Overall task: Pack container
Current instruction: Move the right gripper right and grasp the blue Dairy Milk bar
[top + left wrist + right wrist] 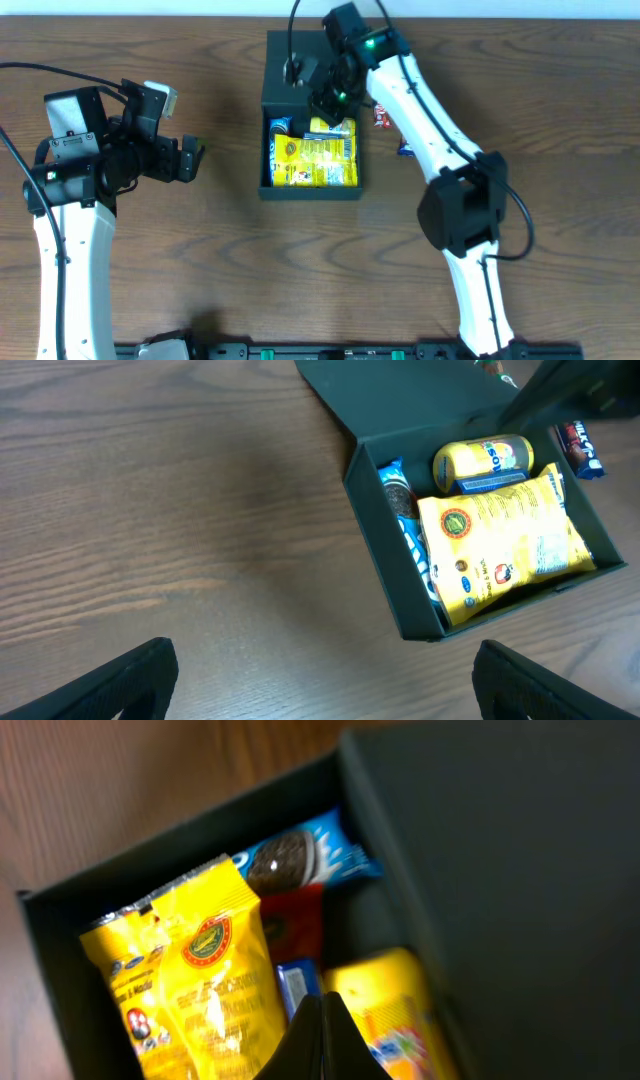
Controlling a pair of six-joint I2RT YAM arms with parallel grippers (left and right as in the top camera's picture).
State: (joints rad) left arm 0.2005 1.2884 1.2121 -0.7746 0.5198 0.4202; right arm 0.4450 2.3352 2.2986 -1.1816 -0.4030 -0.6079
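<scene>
Step looks like tucking the contents down: right gripper [320, 1038] hangs over the container [310, 195], fingers pressed together, holding nothing, tip near the can [483, 460] at the lid end. We'd use that closed tip as a pusher. Come down slowly on the can, not on the bag [315, 160], which will likely crinkle and spring back, and stay off the lid [275, 60]. Left gripper [192, 160] sits well apart toward the desk's left edge, fingers spread wide, empty; we'd bring it to the container's left wall as a brace against sliding. Container is slightly toward the far side of the desk, mid-width: matte black, shallow, squarish, lid flap open on the far side. Yellow bag fills most of it, cookie pack [300, 860] along the left wall, something red beneath. Red packet [382, 117] and blue packet [405, 150] lie on the desk beside its right wall, so we judge packing unfinished.
</scene>
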